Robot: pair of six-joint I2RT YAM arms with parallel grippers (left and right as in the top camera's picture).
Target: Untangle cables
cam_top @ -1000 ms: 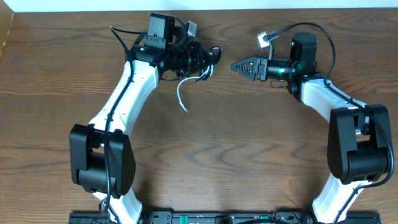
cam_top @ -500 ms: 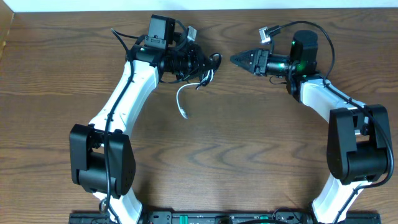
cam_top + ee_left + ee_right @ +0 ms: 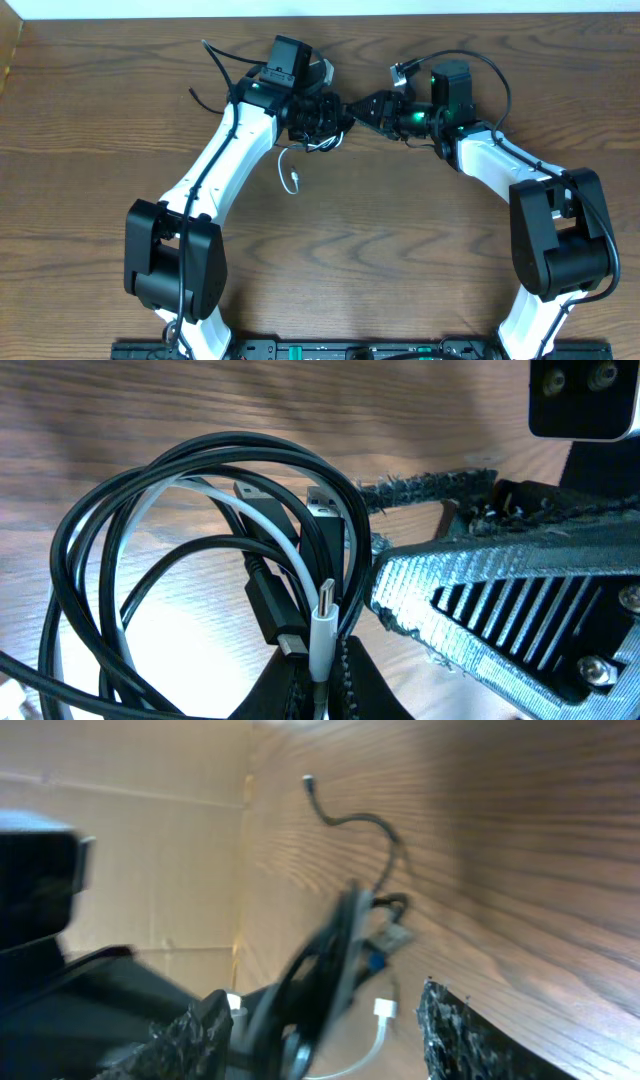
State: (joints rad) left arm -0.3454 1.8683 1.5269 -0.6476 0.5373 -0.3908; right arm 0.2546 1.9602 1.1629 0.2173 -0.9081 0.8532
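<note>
Left gripper [image 3: 338,113] pinches tangled thin black and white cords [image 3: 200,540] at upper centre. Right gripper [image 3: 325,1025] is spread around them and probably needs to close on one loop.

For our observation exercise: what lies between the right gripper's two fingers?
The tangled cables, black loops and a white plug end, held by the left gripper. The right wrist view shows them between the right gripper's open fingers.

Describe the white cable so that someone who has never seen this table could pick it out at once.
On the wooden table, follow the left arm to its pincer, shut on a bundle of cables. The white cable trails from that bundle toward the arm's base, ending in a small plug. It is the only pale cord there; the rest are black.
</note>
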